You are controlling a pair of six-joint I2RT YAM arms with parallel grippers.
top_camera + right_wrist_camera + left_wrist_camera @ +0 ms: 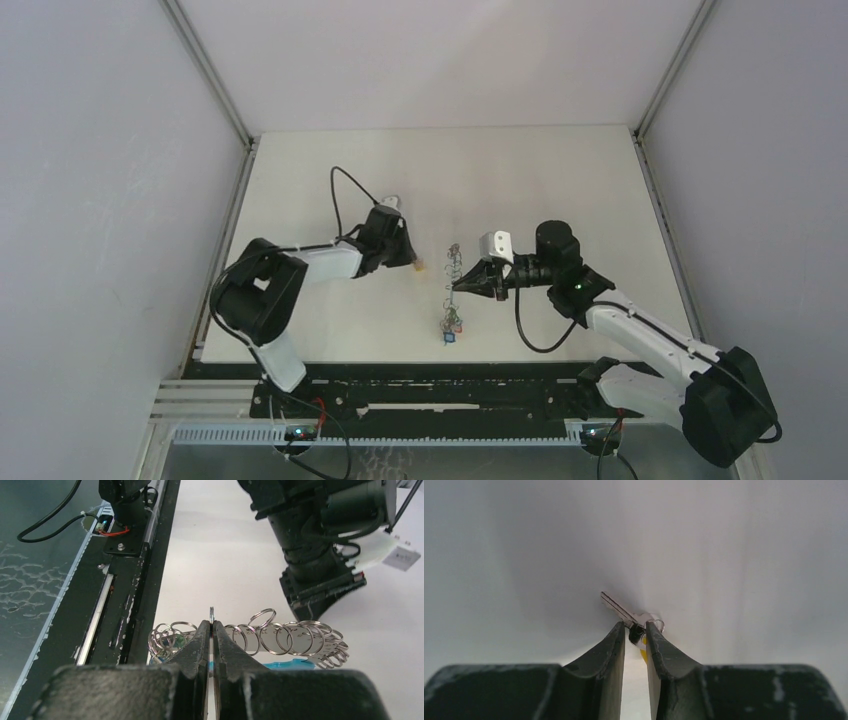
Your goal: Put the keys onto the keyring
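Over the near half of the surface (560, 180), about mid-width, the keyring (280, 637) is held up, strung out. The right jaws are clamped shut on one of its wire loops, steadying it. Just beyond, the left jaws stand narrow, not yet gripping the yellow-headed key (616, 607) at its head. The step in hand looks like picking up this key; next, its hole must meet a loop's split end.

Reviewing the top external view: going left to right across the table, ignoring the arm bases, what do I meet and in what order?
left gripper → yellow-headed key at its fingertips → keyring, stretched near to far → right gripper, reaching in from the right and pinching the keyring.
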